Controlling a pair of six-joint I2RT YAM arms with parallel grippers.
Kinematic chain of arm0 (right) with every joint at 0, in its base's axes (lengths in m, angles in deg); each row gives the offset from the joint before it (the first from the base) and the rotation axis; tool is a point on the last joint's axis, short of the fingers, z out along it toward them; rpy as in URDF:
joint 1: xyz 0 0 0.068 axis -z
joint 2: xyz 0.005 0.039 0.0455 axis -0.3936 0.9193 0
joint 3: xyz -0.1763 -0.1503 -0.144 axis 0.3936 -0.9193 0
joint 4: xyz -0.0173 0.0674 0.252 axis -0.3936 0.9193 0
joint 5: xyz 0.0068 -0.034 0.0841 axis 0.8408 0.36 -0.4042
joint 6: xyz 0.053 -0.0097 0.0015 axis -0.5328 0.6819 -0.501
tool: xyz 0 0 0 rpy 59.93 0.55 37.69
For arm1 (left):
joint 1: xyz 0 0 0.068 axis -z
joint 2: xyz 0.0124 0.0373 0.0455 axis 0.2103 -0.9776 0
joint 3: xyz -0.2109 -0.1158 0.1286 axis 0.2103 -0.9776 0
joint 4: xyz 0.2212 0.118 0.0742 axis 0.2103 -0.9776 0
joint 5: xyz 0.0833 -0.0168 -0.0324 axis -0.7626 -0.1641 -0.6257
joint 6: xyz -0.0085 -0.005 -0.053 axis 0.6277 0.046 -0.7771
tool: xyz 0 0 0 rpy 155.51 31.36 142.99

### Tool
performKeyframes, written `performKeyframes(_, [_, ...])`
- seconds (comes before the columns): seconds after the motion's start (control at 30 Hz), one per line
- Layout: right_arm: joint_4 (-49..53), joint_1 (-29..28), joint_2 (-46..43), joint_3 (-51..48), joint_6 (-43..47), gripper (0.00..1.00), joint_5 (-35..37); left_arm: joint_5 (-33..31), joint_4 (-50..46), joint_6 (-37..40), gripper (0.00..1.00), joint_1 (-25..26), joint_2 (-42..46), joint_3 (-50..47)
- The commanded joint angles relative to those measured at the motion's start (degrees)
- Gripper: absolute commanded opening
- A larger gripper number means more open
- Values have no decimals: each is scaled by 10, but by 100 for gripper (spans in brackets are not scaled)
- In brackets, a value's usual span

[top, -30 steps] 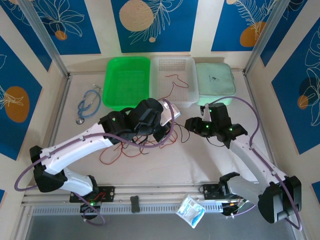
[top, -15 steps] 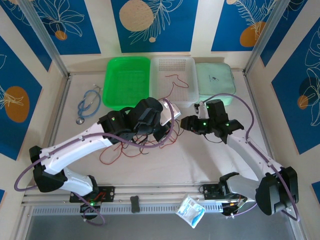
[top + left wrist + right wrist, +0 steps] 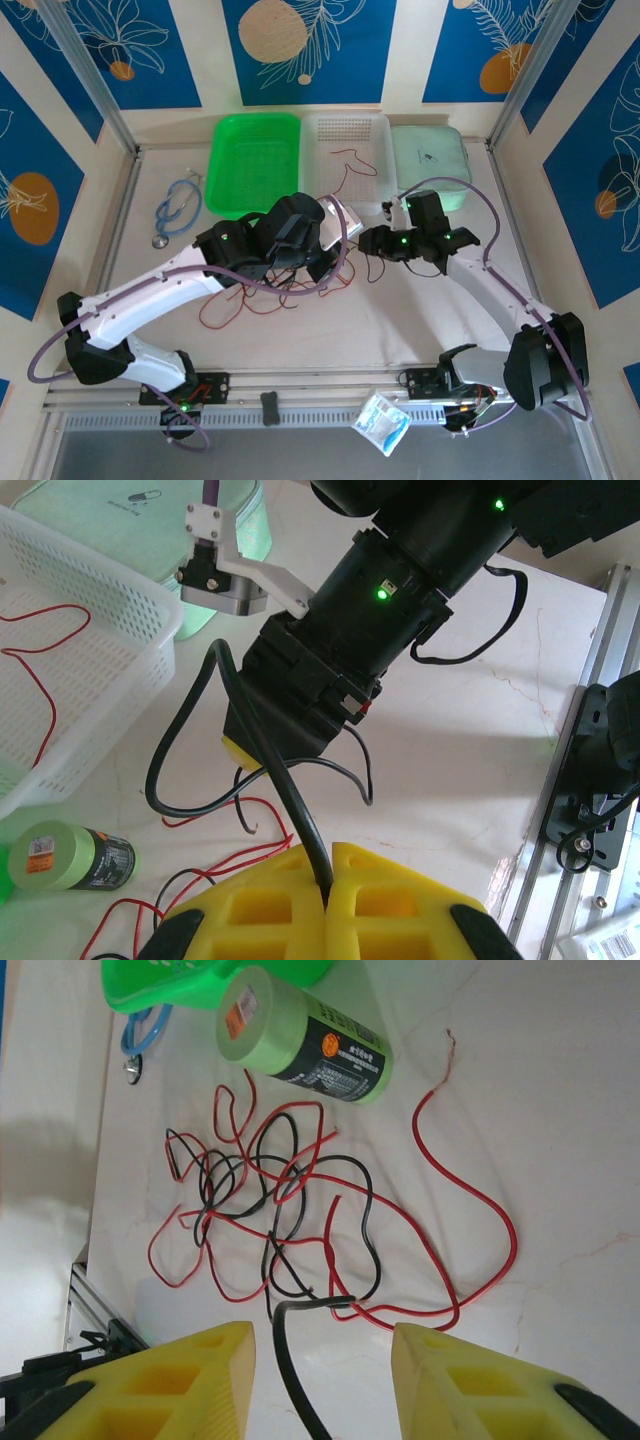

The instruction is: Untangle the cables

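Since left gripper point(image 3: 328, 858) clamps a black cable point(image 3: 272, 770) and right gripper point(image 3: 322, 1345) gapes empty, one-sided pulling may tighten the tangled cables point(image 3: 278, 1192).

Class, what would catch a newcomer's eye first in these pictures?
A tangle of red and black cables sprawls mid-table beside a green roll. The left claw is shut on one black cable, while the right claw hangs open over the tangle. One red cable lies apart in the white basket.
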Motion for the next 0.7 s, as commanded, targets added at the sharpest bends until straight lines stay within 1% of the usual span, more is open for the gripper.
performKeyframes(0.0, [15, -1, 8, 7, 19, 37, -16, 13, 1, 9, 0, 4, 0, 24])
performKeyframes(0.1, [13, -1, 12, 5, 19, 31, -16, 17, 1, 8, 0, 5, 1, 28])
performKeyframes(0.3, [9, -1, 13, 4, 6, 10, 5, 19, -4, 8, 0, 4, 5, 35])
performKeyframes(0.43, [21, 0, 15, 1, -22, 0, 47, 9, -8, 11, 0, 5, 16, 42])
performKeyframes(0.53, [62, 2, 24, 5, -64, 0, 117, -27, -19, 17, 0, 5, 26, 59])
performKeyframes(0.6, [93, 6, 33, 5, -107, 0, 169, -58, -25, 26, 0, 5, 34, 72])
performKeyframes(0.67, [105, 16, 36, -10, -163, 0, 199, -92, -27, 38, 0, 4, 42, 82])
